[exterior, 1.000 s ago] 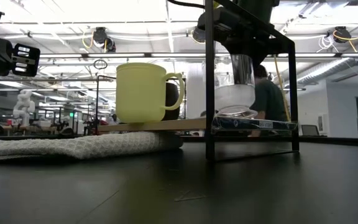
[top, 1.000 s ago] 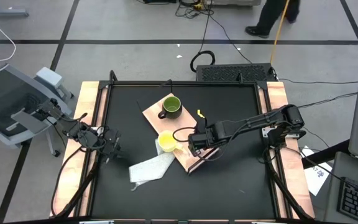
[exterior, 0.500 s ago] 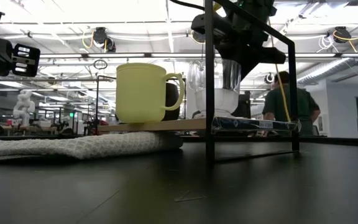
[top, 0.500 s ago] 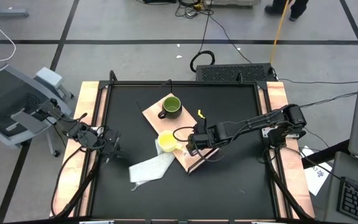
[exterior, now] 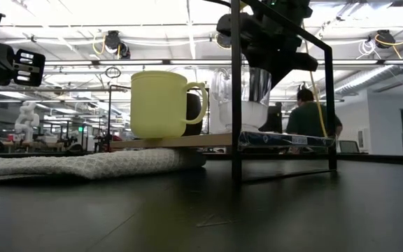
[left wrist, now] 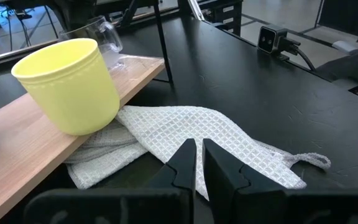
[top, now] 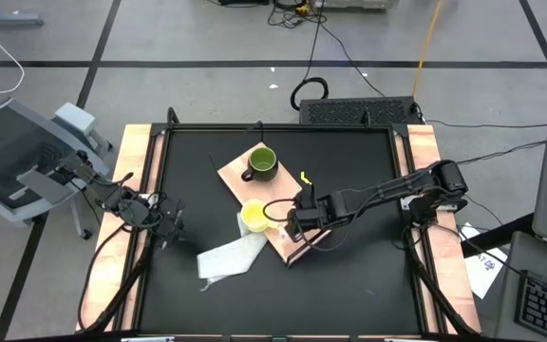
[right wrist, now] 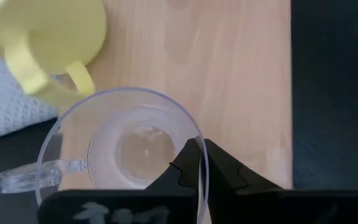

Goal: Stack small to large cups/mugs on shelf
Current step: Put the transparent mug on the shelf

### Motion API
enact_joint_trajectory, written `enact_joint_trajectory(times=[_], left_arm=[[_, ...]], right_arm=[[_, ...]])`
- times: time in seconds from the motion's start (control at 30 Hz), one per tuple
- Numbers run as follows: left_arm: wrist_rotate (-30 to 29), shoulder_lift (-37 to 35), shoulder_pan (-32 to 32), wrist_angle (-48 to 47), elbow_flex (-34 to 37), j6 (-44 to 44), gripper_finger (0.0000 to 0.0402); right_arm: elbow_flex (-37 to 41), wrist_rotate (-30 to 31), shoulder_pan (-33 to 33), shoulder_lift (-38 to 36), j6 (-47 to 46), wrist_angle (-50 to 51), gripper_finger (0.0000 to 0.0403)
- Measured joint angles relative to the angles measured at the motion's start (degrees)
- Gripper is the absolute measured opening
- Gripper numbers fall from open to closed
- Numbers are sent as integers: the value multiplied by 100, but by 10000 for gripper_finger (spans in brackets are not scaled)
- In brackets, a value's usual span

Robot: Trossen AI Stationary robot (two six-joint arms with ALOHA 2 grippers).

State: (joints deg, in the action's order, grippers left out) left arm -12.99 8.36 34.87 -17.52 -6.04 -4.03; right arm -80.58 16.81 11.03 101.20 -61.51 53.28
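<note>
Since a second ago we've shifted the clear cup (right wrist: 129, 146), right gripper (right wrist: 197, 163) pinching its rim, toward the yellow mug (top: 253, 216); risk bumping its handle

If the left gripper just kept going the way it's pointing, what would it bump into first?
Probably the white cloth, lying right ahead of the shut left gripper; the yellow mug sits off to one side.

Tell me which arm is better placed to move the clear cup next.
The right. Its gripper is shut on the clear cup's rim, over the shelf beside the yellow mug. The left gripper waits by the table's left edge, holding nothing.
</note>
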Motion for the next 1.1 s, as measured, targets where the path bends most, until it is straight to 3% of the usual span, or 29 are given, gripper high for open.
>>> enact_joint_trajectory(times=[0.23,0.67,1.1], left_arm=[[0,0,-2,-2,0,0,31],[-4,0,-2,-2,0,-2,31],[-9,0,-2,-1,0,-3,31]], right_arm=[[7,287,28,1,-34,331,0],[7,112,28,6,59,603,0],[11,71,33,1,93,210,13]])
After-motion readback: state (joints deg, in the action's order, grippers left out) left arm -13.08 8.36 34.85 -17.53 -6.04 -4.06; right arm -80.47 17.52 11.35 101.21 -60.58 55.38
